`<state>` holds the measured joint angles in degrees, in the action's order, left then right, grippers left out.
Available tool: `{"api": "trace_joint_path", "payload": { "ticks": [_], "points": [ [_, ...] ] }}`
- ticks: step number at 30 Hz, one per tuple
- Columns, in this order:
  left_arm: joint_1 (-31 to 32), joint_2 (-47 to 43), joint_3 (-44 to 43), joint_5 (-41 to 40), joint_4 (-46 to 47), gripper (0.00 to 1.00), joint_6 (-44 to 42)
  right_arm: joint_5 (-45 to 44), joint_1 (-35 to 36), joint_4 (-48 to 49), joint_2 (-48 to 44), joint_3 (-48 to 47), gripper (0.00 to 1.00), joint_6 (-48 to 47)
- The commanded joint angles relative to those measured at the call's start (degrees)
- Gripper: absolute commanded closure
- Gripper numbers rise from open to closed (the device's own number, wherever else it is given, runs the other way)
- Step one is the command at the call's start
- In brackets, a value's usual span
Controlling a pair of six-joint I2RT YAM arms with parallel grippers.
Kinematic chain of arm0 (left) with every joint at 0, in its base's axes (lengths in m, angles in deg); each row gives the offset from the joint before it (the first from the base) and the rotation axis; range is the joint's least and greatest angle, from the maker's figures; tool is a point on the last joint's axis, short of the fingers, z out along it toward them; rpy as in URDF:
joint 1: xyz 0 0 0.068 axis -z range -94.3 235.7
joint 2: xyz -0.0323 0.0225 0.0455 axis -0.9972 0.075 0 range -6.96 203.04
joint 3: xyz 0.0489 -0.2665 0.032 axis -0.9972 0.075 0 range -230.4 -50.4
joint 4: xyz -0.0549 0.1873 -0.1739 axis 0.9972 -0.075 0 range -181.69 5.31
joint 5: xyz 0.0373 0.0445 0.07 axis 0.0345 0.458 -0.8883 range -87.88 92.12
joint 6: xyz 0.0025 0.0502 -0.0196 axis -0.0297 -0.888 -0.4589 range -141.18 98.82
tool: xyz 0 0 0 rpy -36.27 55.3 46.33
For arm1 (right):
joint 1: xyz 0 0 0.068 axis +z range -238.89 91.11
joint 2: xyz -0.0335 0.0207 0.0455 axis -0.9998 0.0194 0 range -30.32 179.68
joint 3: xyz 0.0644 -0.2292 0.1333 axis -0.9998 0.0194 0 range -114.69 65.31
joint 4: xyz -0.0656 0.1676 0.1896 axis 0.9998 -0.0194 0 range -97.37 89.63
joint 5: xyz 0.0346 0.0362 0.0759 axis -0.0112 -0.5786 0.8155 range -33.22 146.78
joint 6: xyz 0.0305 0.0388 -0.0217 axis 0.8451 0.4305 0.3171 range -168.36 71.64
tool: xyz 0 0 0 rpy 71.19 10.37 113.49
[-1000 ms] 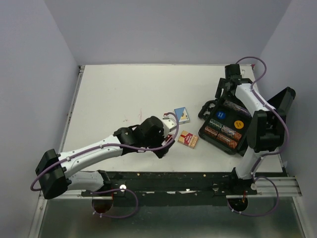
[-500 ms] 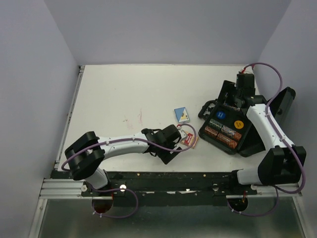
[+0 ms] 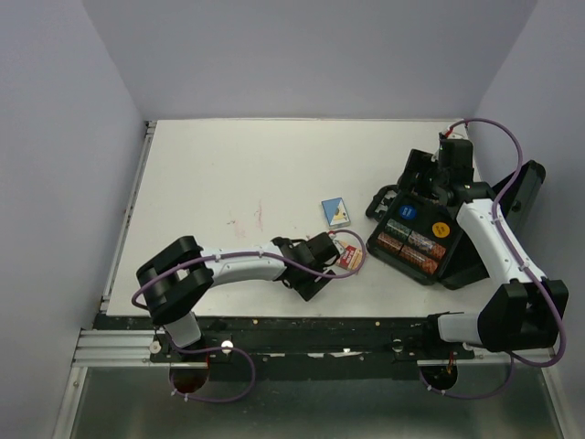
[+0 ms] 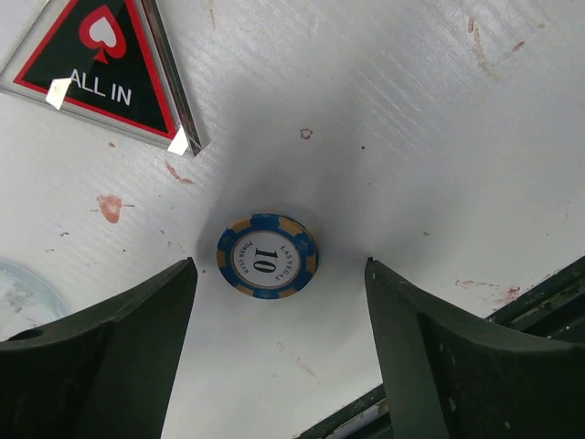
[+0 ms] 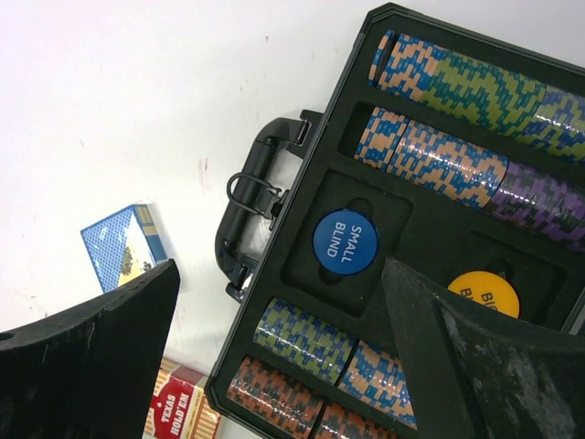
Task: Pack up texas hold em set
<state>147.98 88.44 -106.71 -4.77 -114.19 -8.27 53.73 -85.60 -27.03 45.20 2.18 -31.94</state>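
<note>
White table (image 3: pixel 228 165): open black case (image 5: pixel 420 219) at right edge, skewed, handle facing left, chip rows running away from it. Right gripper (image 5: pixel 281 270) above it, jaws wide. Only the left wrist view shows the left gripper (image 4: pixel 279 274) jaws apart, straddling a blue 10 chip (image 4: pixel 267 255), not touching, ALL IN marker (image 4: pixel 96 64) nearby

At right of table (image 3: pixel 228 174), case (image 3: pixel 411 242); just left of it, far card box (image 3: pixel 335 212) behind near card box (image 3: pixel 350 259); chip (image 4: pixel 267 257) near triangular marker (image 4: pixel 91 73), apart.
</note>
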Motion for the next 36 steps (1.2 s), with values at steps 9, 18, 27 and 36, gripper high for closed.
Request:
{"api": "trace_joint_path", "payload": {
  "ticks": [9, 18, 27, 36],
  "points": [
    [-0.1, 2.3, -1.3, -1.4, -1.0, 0.30, 1.0, 1.0, -0.3, 1.0, -0.3, 0.9, 0.00, -0.8],
    [-2.1, 3.8, -1.3, 1.2, -2.2, 0.39, 2.6, -0.6, -0.3, 0.6, -1.2, 0.8, 0.00, -1.2],
    [-3.5, 5.8, -1.5, 4.1, -2.8, 0.49, 3.6, 0.9, -0.3, 0.8, -1.6, 1.0, 0.00, -1.3],
    [-3.9, 5.0, -0.1, 6.5, -1.2, 0.63, 3.4, 13.0, -0.4, 0.9, -1.7, 2.2, 0.01, 0.7]
  ]
}}
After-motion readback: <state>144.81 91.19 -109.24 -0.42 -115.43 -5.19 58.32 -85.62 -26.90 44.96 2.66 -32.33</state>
